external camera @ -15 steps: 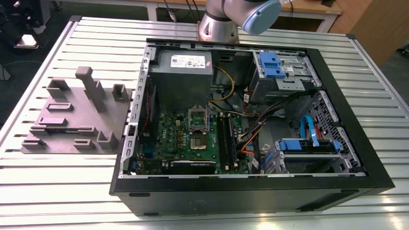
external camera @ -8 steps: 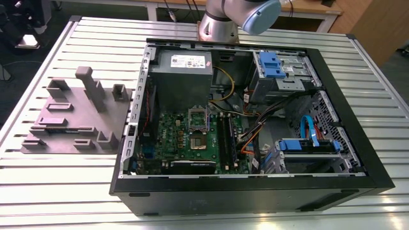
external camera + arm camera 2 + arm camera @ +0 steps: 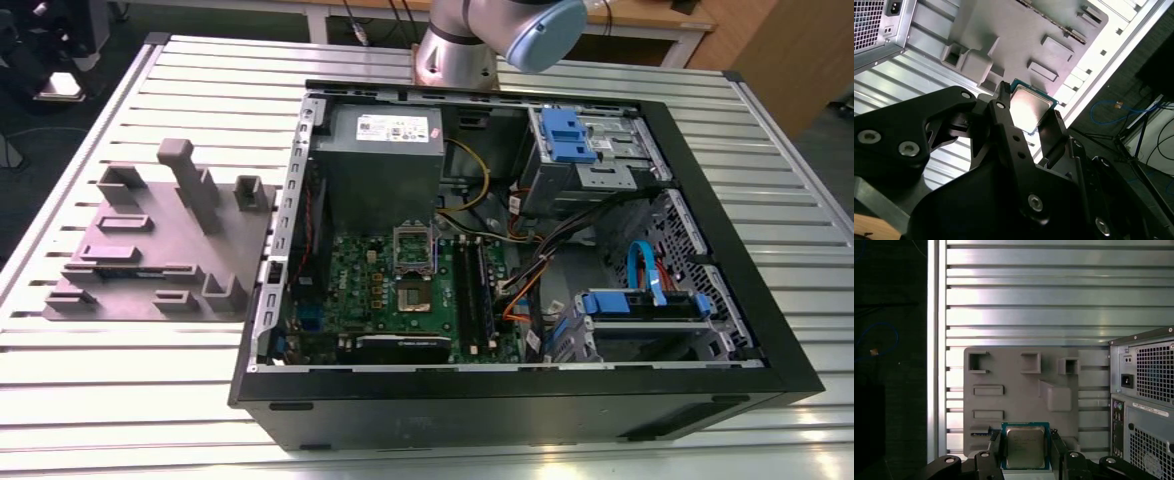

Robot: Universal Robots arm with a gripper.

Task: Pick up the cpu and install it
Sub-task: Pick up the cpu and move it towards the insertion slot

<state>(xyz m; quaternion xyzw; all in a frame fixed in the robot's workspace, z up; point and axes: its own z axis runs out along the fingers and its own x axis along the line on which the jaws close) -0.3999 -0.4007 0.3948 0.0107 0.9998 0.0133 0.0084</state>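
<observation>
CPU (image 3: 1026,446) survey, largest first: one slatted table (image 3: 134,400); one open computer case (image 3: 467,415) mid-table; one grey fixture (image 3: 147,260) beside it, toward the table's edge on the exterior view's left; one gripper (image 3: 1025,436), its two fingers pinching the single CPU flat between them, over the fixture. Judged: lifted, not yet seated.

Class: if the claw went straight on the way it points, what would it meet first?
Likely the grey fixture, near its edge; the claw, holding the cpu, points at it. Depth is unclear, so possibly the slatted table beside it.
</observation>
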